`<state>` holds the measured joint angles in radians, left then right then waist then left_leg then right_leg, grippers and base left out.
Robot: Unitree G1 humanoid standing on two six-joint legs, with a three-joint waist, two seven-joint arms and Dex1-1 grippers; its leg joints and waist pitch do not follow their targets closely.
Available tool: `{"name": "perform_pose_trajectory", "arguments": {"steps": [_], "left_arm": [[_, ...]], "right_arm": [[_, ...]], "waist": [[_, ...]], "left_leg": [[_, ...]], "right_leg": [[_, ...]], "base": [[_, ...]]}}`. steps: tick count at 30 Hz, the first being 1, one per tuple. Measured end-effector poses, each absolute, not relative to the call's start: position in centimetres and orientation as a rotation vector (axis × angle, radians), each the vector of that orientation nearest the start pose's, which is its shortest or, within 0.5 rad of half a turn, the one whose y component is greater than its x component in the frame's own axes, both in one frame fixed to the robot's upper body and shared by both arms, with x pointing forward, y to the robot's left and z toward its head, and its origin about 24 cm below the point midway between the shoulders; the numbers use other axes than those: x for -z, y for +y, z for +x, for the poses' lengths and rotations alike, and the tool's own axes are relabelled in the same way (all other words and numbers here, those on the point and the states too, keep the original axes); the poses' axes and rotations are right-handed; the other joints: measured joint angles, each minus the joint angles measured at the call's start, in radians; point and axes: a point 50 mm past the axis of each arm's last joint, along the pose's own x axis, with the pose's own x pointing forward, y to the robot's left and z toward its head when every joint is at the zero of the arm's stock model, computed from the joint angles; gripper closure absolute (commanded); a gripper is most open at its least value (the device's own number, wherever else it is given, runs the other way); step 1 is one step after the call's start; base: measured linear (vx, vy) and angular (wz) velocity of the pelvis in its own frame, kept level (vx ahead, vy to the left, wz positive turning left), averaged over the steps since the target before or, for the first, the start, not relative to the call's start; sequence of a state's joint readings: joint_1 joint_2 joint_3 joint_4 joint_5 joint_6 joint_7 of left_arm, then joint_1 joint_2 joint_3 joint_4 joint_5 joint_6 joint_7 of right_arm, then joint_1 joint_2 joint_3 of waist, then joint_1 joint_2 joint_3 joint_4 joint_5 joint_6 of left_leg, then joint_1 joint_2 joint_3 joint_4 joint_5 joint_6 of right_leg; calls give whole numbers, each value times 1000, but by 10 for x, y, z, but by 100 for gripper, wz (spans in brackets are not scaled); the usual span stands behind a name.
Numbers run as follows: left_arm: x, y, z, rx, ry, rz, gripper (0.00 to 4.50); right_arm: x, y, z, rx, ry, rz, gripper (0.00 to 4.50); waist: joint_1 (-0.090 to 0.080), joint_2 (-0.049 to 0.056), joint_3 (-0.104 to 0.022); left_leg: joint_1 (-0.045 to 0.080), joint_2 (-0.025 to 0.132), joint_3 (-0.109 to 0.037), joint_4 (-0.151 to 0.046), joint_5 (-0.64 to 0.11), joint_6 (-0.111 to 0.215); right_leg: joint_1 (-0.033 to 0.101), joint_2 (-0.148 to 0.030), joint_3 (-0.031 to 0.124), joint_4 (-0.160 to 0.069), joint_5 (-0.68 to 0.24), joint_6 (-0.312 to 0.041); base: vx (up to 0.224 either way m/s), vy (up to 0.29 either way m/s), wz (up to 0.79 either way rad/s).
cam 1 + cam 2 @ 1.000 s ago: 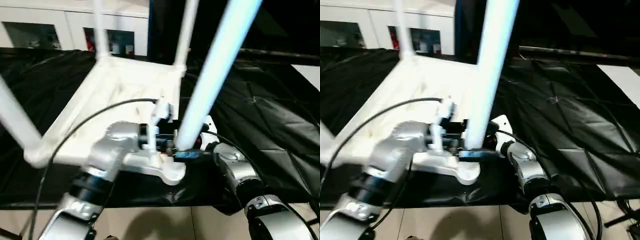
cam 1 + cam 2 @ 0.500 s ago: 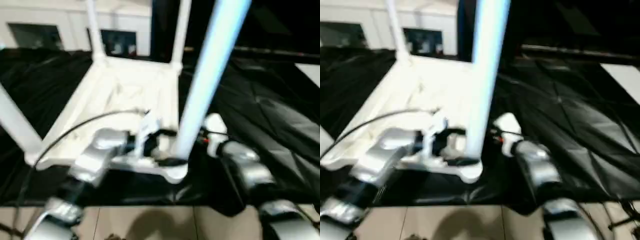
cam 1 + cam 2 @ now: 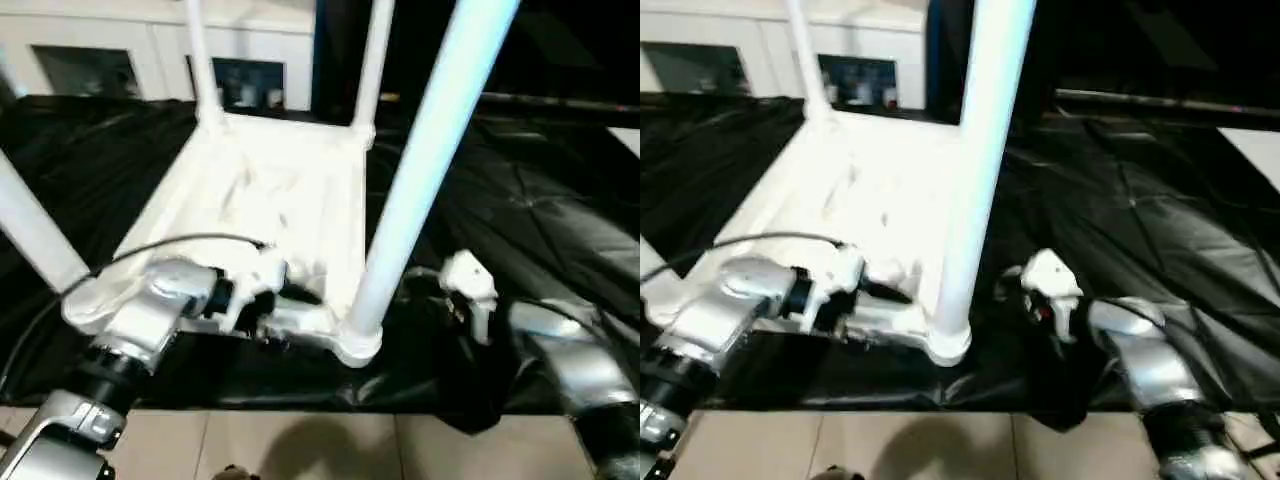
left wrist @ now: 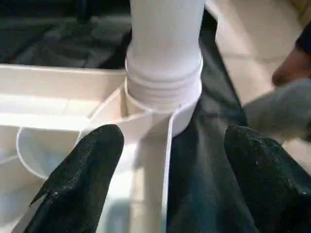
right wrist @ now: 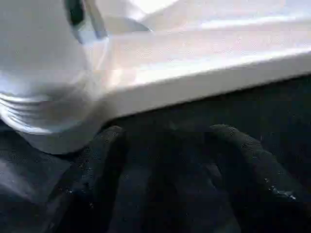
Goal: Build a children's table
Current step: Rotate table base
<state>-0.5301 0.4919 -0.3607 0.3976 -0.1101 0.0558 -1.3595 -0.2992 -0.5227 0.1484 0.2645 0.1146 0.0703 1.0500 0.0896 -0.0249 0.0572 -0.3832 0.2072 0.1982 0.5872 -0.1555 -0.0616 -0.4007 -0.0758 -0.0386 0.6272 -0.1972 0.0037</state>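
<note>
You see the all-white plastic children's table (image 3: 270,200) lying top-down on the black-draped work table (image 3: 540,220), its tapered tube legs upright; the left gripper (image 4: 165,160) stands released, fingers spread either side of the near right leg (image 3: 420,170)'s socket; the right gripper (image 5: 165,160) rests apart to the right, fingers parted, holding nothing.

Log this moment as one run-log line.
stage: fourth leg standing in near corner socket | table top upside down on black cloth | left claw open, off leg | right claw open, beside leg
</note>
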Motion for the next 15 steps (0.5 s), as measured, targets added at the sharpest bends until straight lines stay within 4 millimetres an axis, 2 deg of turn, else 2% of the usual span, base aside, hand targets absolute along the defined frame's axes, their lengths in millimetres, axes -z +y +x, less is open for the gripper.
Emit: {"name": "perform_pose_trajectory", "arguments": {"steps": [2,5,8,9,12,14,15], "left_arm": [[-67,141,295,1549,382,464,99],[-66,143,298,1544,394,499,137],[-63,144,301,1522,396,522,154],[-62,143,301,1523,400,522,181],[-60,142,300,1532,407,519,193],[-58,143,300,1531,413,519,223],[-58,144,301,1531,416,519,223]], "right_arm": [[-63,-187,278,-1113,293,-380,145],[-69,-189,273,-1145,312,-381,145],[-77,-186,271,-1161,295,-402,145],[-78,-186,270,-1166,292,-404,145],[-77,-184,269,-1181,307,-398,145],[-75,-182,266,-1187,317,-393,145],[-74,-181,264,-1191,320,-391,145]], "waist": [[0,2,-1],[0,5,0],[1,9,-2],[1,10,-2],[0,11,-2],[0,12,-1],[1,12,-1]], "left_leg": [[0,0,0,0,0,0],[0,0,0,0,0,0],[0,0,0,0,0,0],[0,0,0,0,0,0],[0,0,0,0,0,0],[0,0,0,0,0,0],[0,0,0,0,0,0]], "right_leg": [[0,0,0,0,0,0],[0,0,0,0,0,0],[0,0,0,0,0,0],[0,0,0,0,0,0],[0,0,0,0,0,0],[0,0,0,0,0,0],[0,0,0,0,0,0]], "base": [[0,0,0],[0,0,0],[0,0,0],[0,0,0],[0,0,0],[0,0,0],[0,0,0]]}}
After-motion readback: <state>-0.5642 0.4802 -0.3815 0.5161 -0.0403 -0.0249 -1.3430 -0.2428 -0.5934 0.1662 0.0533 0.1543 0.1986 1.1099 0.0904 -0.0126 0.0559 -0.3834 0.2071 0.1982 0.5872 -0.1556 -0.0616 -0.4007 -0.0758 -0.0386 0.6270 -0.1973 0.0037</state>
